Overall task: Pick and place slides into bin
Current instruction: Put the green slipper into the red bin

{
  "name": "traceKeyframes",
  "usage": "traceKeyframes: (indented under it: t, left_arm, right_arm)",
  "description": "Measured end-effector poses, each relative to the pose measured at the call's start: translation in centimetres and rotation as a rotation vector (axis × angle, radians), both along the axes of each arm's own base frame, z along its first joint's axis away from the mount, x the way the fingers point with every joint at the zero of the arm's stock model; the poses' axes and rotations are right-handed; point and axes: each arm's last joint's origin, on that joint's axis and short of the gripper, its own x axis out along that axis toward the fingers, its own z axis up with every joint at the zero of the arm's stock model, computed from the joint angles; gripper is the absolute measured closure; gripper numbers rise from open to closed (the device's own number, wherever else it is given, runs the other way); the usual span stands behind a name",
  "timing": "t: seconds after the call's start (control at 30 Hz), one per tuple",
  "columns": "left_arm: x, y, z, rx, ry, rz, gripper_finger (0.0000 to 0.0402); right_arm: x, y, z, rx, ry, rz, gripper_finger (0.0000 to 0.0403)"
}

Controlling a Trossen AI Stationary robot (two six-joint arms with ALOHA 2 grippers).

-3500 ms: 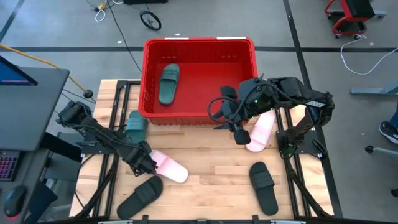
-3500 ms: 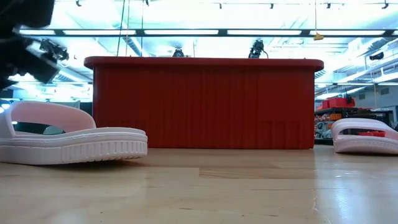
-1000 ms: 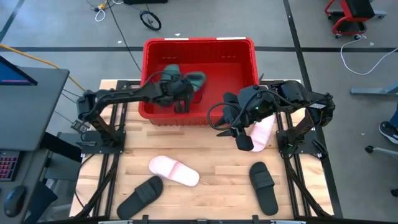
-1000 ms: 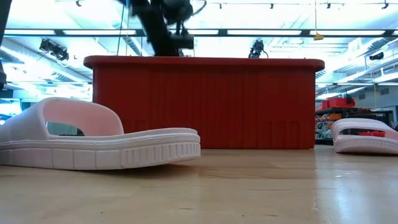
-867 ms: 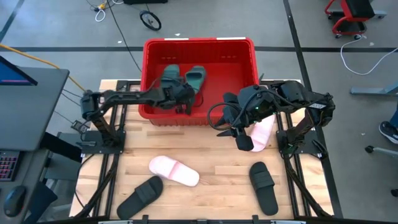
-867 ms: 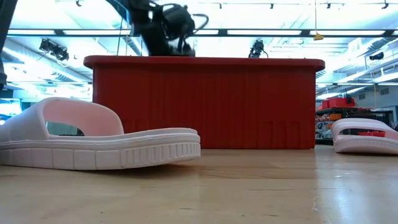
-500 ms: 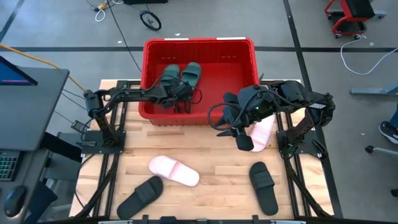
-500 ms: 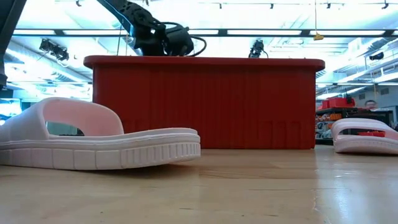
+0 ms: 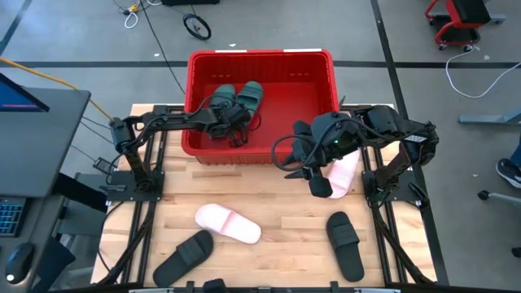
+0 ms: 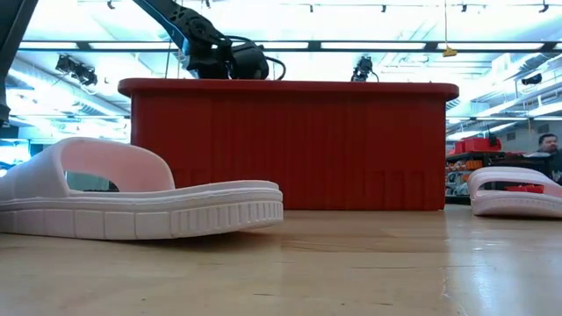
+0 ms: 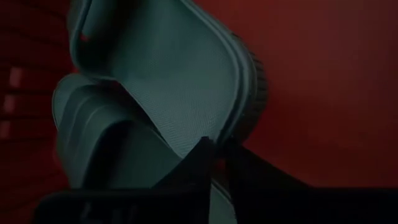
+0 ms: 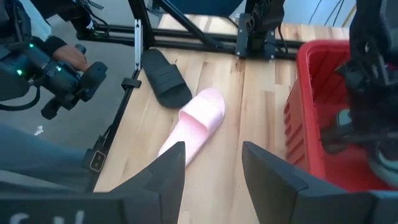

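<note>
With my left gripper [image 9: 236, 124] low in the bin [image 9: 262, 55], fingers nearly closed beside the two green slides [image 9: 236, 99] lying inside, I should lift straight up clear of the rim; my right gripper [image 9: 313, 172] hangs open.

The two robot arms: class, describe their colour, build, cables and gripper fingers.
Both arms are black and jointed. The left gripper carries looping black cables, seen also in the low view. The right gripper sits below a bulky black wrist with dark cable loops and a small green light. The right wrist view shows two flat dark fingers.
</note>
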Motion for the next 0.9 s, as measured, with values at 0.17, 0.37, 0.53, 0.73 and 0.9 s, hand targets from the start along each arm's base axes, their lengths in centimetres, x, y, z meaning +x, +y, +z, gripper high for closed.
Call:
traceKeyframes:
  t: [0.17,0.37,0.53,0.73,0.9]
  left_arm:
    - [0.0,0.0,0.0,-0.018,-0.050,0.067,0.0300]
    - [0.0,0.0,0.1,-0.045,-0.130,0.173,0.0225]
    - [0.6,-0.1,1.6,-0.053,-0.178,0.205,0.0182]
    - [1.7,-0.2,6.9,-0.028,-0.200,0.190,0.0174]
    - [1.4,-0.2,13.8,-0.006,-0.247,0.214,0.0204]
  right_arm:
    - [-0.3,0.0,-1.0,0.022,0.107,-0.046,0.0238]
    - [1.2,0.3,-4.7,-0.014,0.228,-0.157,0.0238]
    - [2.2,-0.3,-8.6,-0.200,0.321,-0.331,0.0242]
    - [2.5,-4.2,-9.2,-0.364,0.329,-0.532,0.0266]
    - [1.4,-9.4,-7.3,-0.314,0.261,-0.706,0.0296]
